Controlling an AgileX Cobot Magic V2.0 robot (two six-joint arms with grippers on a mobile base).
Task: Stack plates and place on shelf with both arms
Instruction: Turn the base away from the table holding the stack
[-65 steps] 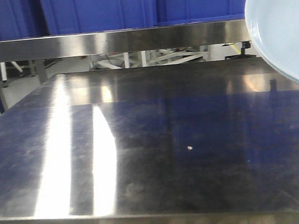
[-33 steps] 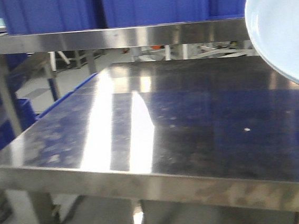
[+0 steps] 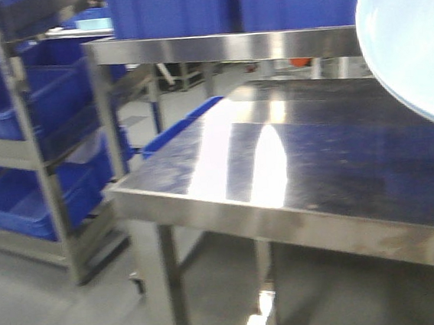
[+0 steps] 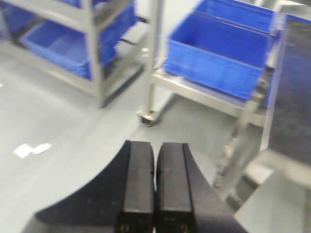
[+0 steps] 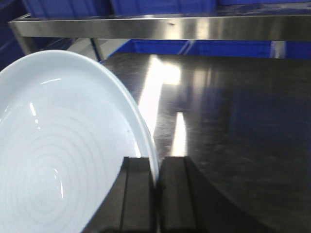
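Note:
A pale bluish-white plate point(image 3: 412, 36) fills the upper right of the front view, tilted up on edge in the air. In the right wrist view the same plate point(image 5: 63, 145) shows its concentric rings, and my right gripper point(image 5: 155, 160) is shut on its rim, above the dark steel tabletop point(image 5: 233, 121). The shelf's brushed steel rail point(image 3: 221, 47) runs above the tabletop's far side with blue crates point(image 3: 187, 8) on it. My left gripper point(image 4: 155, 144) is shut with nothing between its fingers and hangs over the grey floor, left of the table.
A metal rack point(image 3: 22, 135) loaded with blue crates stands to the left of the table. The left wrist view shows a blue crate point(image 4: 218, 53) on a low wheeled frame, a caster point(image 4: 148, 116) and a second rack point(image 4: 87, 43).
The front view has swung left: the table slid right in the frame, and its left corner, leg and the crate rack came into sight. The plate kept its place in the frame.

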